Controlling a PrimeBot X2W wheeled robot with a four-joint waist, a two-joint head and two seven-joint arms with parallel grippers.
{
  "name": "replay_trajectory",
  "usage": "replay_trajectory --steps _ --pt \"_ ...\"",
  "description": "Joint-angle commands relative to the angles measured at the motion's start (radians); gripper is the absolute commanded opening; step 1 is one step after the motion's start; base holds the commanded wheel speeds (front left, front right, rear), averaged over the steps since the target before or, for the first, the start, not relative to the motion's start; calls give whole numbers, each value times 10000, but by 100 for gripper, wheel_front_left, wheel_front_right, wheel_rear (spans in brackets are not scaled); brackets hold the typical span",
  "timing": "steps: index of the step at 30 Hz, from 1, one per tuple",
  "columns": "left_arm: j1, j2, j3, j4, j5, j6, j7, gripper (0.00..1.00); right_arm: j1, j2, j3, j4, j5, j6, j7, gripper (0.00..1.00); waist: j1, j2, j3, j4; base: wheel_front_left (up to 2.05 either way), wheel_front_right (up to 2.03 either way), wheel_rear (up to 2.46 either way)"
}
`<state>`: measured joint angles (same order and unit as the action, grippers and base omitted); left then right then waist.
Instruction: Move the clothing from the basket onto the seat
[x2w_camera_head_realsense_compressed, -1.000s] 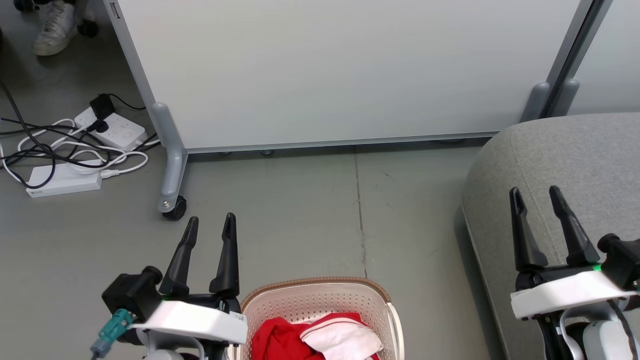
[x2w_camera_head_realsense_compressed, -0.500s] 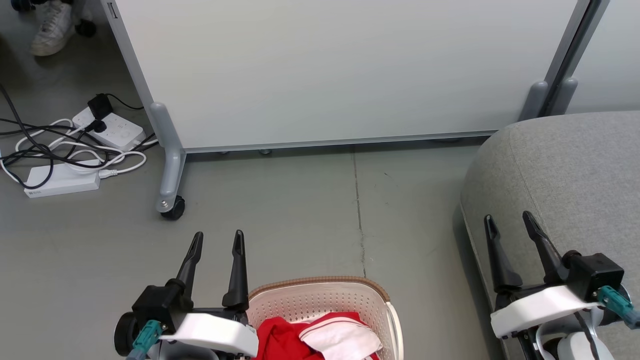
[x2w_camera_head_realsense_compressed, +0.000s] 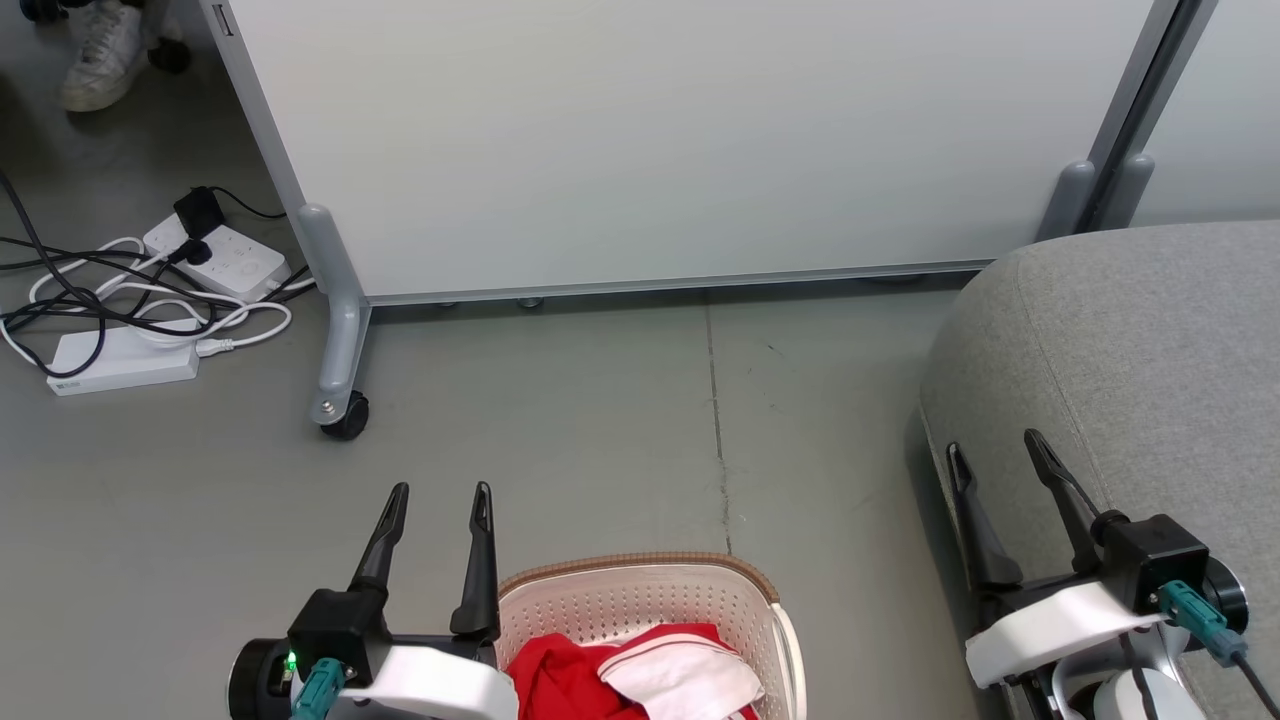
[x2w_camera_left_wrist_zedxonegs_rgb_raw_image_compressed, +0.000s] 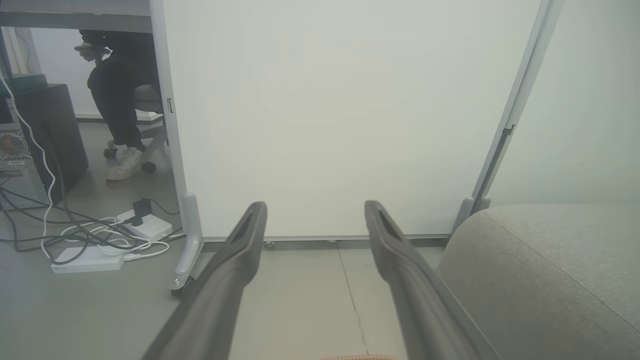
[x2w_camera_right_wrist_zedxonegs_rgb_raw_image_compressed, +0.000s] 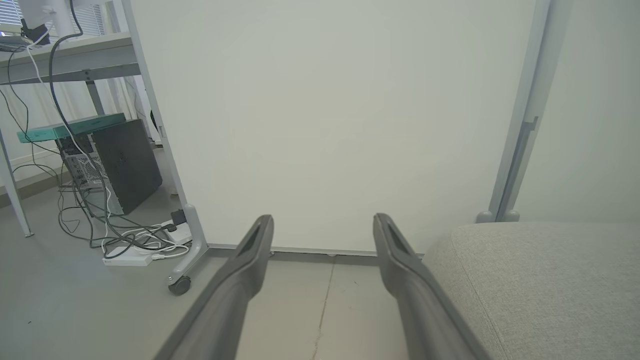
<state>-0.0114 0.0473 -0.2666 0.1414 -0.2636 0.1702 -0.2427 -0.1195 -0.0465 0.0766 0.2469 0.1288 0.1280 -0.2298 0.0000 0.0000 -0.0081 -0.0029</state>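
Red clothing (x2w_camera_head_realsense_compressed: 560, 690) in basket (x2w_camera_head_realsense_compressed: 640, 563): both grippers wide open and empty

1. Clothing. Two garments lie bunched inside the white perforated basket at the bottom centre of the head view. The red garment (x2w_camera_head_realsense_compressed: 545, 680) takes the left side. The red-and-white garment (x2w_camera_head_realsense_compressed: 685, 675) touches it on the right and partly overlaps it. No finger contacts either garment.

2. Basket. It stands on the grey floor (x2w_camera_head_realsense_compressed: 600, 420) between the two grippers, with its brown woven-look rim facing up. The bottom frame edge cuts off its near half.

3. Seat. The grey fabric seat (x2w_camera_head_realsense_compressed: 1150, 330) sits to the right of the basket, with a strip of floor between them.

4. Left gripper (x2w_camera_head_realsense_compressed: 441, 490). It sits just beside the basket's left rim. Its jaws are spread wide with nothing between them. In the left wrist view, floor and panel show between the fingers (x2w_camera_left_wrist_zedxonegs_rgb_raw_image_compressed: 240, 260).

5. Right gripper (x2w_camera_head_realsense_compressed: 992, 442). It sits at the seat's left edge, with its jaws spread equally wide and no load. Contact with the upholstery cannot be determined.

6. Surroundings. A white partition panel (x2w_camera_head_realsense_compressed: 680, 140) on a caster (x2w_camera_head_realsense_compressed: 348, 412) stands beyond the basket. Power strips (x2w_camera_head_realsense_compressed: 225, 255) with tangled cables lie at the far left, near a person's shoe (x2w_camera_head_realsense_compressed: 95, 55).
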Motion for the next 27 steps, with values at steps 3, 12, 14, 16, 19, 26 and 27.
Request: replay_trajectory --steps 3,12,14,16,19,26,27 --pt "23 44 29 -76 284 95 -100 100 -132 -61 93 74 -300 44 -151 100 0 0 -8 -7 0 0 0" --pt "138 49 -4 33 665 21 -220 100 -161 -73 316 225 -694 37 -356 100 0 0 8 -40 0 0 0" --pt "144 49 -54 102 812 -25 -237 100 -141 -75 343 269 -749 38 -391 100 0 0 12 -38 0 0 0" --pt "123 52 -78 147 766 -54 -228 100 -128 -74 316 320 -680 38 -383 100 0 0 13 -34 0 0 0" --pt "118 49 -82 184 707 -69 -228 100 -128 -73 303 360 -636 38 -383 100 0 0 12 -30 0 0 0" --pt "120 49 -46 184 583 -138 -228 100 -170 -72 229 662 -292 38 -383 100 0 0 -2 -17 0 0 0" --pt "123 50 -42 179 582 -157 -228 100 -179 -72 235 698 -268 38 -383 100 0 0 -4 -16 0 0 0"
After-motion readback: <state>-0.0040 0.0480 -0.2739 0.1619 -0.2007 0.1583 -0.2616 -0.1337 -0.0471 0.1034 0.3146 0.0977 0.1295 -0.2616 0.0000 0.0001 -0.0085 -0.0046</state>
